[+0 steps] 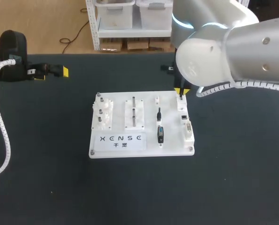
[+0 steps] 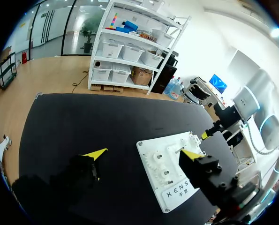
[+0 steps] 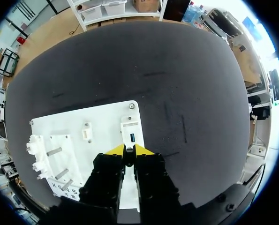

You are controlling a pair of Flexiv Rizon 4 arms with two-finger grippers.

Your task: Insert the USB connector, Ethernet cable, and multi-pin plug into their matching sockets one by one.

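Yellow-tipped right fingers (image 3: 115, 151) clamping dark USB connector (image 3: 129, 153), blue socket (image 3: 132, 137) just ahead

Bright, even overhead light. The white board (image 1: 141, 124) glares against the matte black tabletop (image 1: 45, 183); the right arm (image 1: 242, 44) shows soft highlights. Shadows are faint.

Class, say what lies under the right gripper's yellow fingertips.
The right gripper pinches a small dark piece, probably the USB connector. Just ahead sits a white socket block with a blue slot on the white board. The board directly beneath the fingers is covered.
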